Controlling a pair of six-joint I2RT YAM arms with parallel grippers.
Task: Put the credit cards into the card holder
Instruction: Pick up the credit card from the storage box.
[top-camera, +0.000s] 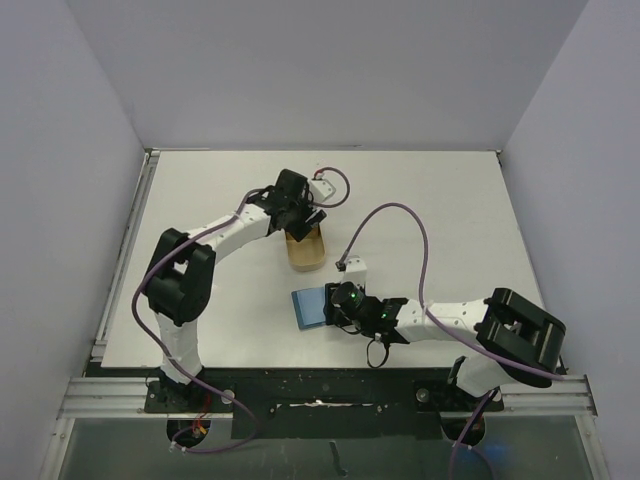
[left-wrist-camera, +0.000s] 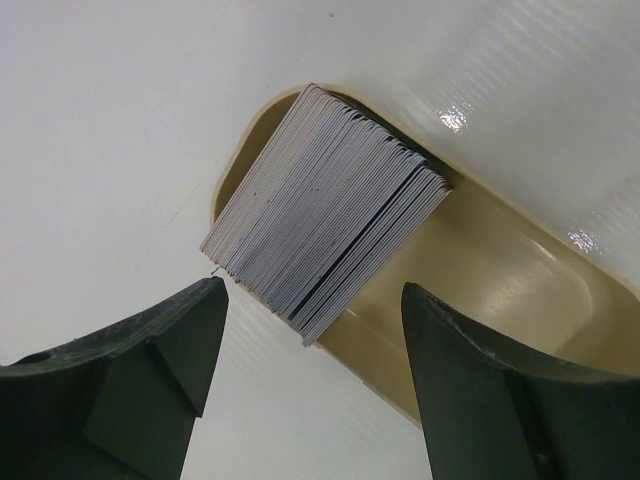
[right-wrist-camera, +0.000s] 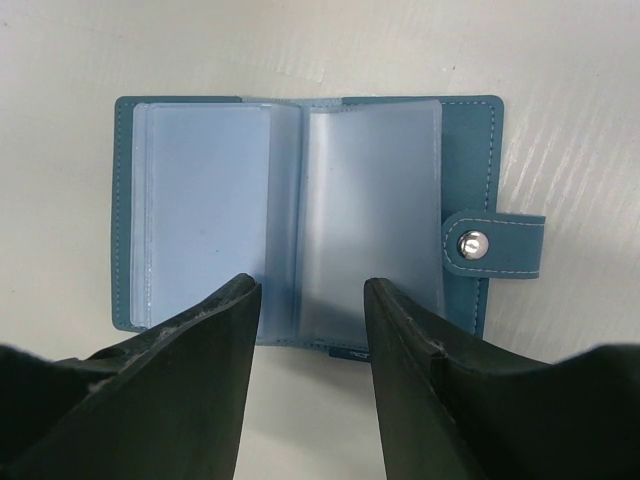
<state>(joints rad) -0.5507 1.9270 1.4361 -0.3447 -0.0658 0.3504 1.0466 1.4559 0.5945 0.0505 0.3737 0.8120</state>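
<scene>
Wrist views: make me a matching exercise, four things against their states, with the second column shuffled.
1. credit cards
2. card holder
3. tray
4. left pincer

A. spread open on the table, clear pockets facing up
B. tan, oblong
C. a thick stack at one end of the tray
D. open, above the stack

Pairs: 1-C, 2-A, 3-B, 4-D
</scene>
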